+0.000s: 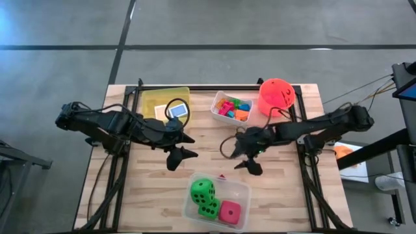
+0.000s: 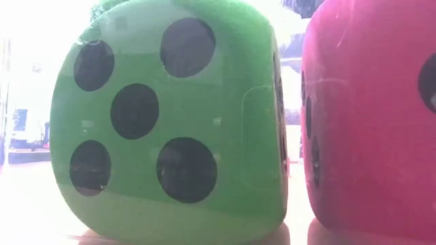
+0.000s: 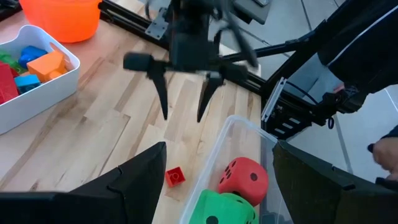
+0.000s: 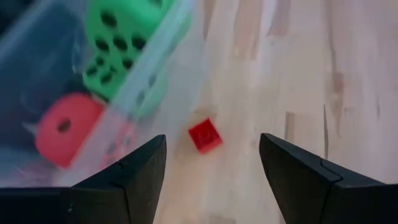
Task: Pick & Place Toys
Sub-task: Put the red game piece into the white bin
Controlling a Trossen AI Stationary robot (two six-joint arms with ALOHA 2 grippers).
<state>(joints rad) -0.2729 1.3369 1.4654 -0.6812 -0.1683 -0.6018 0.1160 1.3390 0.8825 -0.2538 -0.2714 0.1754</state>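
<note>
Two arms of mine reach toward the middle of the wooden table [image 1: 162, 208] from above. My left gripper [image 1: 177, 156] and right gripper [image 1: 250, 164] hang well apart, each with jaws spread and nothing between them. Near the front edge, a clear tub [image 1: 242, 192] holds two green dice [image 1: 202, 190] and a pink die [image 1: 229, 212]. A small red block [image 1: 221, 176] lies on the bare wood just beside that tub's rear rim, between my grippers. Along the far edge stand a yellow tub [image 1: 156, 99] with a blue tile [image 1: 178, 111] in it, a white tub [image 1: 218, 99] full of bright blocks [image 1: 234, 108], and an orange bucket [image 1: 275, 96].

Low and level, one green die [image 2: 170, 122] fills the view, five black dots facing the camera, with the pink die [image 2: 371, 116] just beside it.

From my left wrist, my own dark fingers [image 3: 134, 186] stand apart. Beyond them lies the red block [image 3: 175, 177], touching or nearly touching the clear tub's wall [image 3: 239, 127]; inside are the pink die [image 3: 244, 179] and a green die [image 3: 224, 210]. My right gripper [image 3: 183, 112] points down farther off, jaws open and empty.

From my right wrist, my fingers [image 4: 134, 171] are spread, and the red block [image 4: 205, 135] sits on the wood between them, just beside the clear tub [image 4: 149, 81] with its green die [image 4: 121, 37] and pink die [image 4: 65, 127].
</note>
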